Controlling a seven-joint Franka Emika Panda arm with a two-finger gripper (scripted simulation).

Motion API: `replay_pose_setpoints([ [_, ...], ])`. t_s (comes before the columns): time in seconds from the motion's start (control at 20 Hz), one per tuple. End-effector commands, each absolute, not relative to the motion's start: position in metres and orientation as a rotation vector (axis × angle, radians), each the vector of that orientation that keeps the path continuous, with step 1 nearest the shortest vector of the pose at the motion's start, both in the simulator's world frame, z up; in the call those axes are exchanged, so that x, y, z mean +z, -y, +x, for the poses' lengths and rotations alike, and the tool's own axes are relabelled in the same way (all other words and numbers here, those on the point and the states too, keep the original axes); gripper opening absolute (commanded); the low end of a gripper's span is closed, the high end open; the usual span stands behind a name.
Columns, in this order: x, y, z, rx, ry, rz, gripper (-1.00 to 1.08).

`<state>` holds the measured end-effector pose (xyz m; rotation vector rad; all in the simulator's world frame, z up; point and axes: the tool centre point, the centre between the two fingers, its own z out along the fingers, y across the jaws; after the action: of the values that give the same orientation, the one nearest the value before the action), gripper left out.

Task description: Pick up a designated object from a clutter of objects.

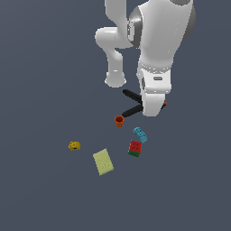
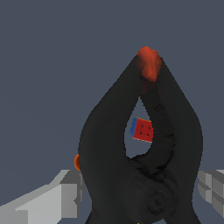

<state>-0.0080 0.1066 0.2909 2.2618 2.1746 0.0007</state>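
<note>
The black spring clamp [image 1: 131, 103], the longest item of the set, is showing two long matte handles splaying out toward the exterior view's left from under the white robot hand, and a small orange-red tip [image 1: 164, 103] is peeking out at the hand's 3 o'clock side. In the wrist view the clamp [image 2: 140, 166] is filling most of the picture: two broad, dark, curved limbs are meeting at glowing orange-red jaw tips [image 2: 148, 63], with a gap between the limbs.

The gripper [image 2: 140, 192] is straddling the clamp's body, one grey finger [image 2: 52, 199] on each side of it and close against it; whether the pads are actually pressing on it cannot be told.

On the dark grey floor [image 1: 40, 67], the small orange-red cup [image 1: 119, 121] is sitting at about 7 o'clock from the hand. The cyan toy brick [image 1: 140, 134] and the red-green block [image 1: 135, 148] are lying near 6 o'clock, the block just beside the brick. The yellow-green flat rectangle [image 1: 103, 162] and the small yellow lump [image 1: 74, 145] are lying well apart, farther toward 7 and 8 o'clock.
</note>
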Motion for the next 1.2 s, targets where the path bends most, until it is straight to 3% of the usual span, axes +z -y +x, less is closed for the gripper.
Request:
replay_pose_setpoints([
  [0.0, 0.317, -0.122, -0.010, 0.001, -2.174, 2.262, -1.00],
  [0.55, 0.401, -0.174, -0.010, 0.000, -2.174, 2.266, -1.00],
  [1.15, 0.429, -0.192, -0.008, 0.000, -2.174, 2.268, -1.00],
])
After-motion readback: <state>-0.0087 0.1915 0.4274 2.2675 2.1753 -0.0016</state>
